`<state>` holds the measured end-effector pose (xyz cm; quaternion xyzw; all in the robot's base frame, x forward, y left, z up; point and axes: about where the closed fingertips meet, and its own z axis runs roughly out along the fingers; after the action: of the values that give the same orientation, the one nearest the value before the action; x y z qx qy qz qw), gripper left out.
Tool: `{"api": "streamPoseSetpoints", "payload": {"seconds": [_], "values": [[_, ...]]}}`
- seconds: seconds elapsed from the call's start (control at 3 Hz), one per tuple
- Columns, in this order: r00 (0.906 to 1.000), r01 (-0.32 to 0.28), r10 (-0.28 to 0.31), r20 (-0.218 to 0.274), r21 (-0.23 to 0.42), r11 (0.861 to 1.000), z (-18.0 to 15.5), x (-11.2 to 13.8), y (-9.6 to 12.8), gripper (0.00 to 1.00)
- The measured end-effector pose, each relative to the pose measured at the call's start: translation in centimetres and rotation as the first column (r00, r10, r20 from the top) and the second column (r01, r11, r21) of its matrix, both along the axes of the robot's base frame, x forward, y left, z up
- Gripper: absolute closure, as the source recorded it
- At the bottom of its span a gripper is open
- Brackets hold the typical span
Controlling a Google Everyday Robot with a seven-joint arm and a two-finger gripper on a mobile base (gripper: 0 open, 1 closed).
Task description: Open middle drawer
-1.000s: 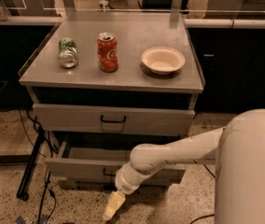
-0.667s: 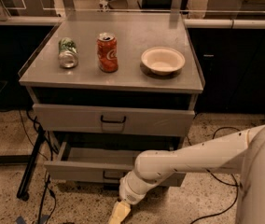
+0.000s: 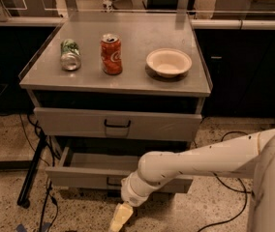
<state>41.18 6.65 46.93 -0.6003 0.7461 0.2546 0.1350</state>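
The middle drawer is a grey metal drawer with a small black handle. It stands pulled out from the cabinet, below the closed drawer front above it. My gripper hangs down from the white arm, just below and in front of the drawer's handle and close to the floor. It holds nothing that I can see. Any drawer below is hidden.
On the cabinet top lie a green can on its side, an upright red can and a white bowl. A black stand leg and cables are at the left on the speckled floor. Dark counters stand behind.
The arm has moved a little and its elbow has shifted right. The gripper has risen slightly but is still below the drawer front. The drawer has stayed pulled out.
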Motion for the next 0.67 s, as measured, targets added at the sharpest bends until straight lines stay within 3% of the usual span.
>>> {"api": "streamPoseSetpoints", "payload": {"seconds": [0.67], "values": [[0.9997,-0.01,0.009,0.024,0.015,1.0,-0.9,1.4,0.8,0.0]]}}
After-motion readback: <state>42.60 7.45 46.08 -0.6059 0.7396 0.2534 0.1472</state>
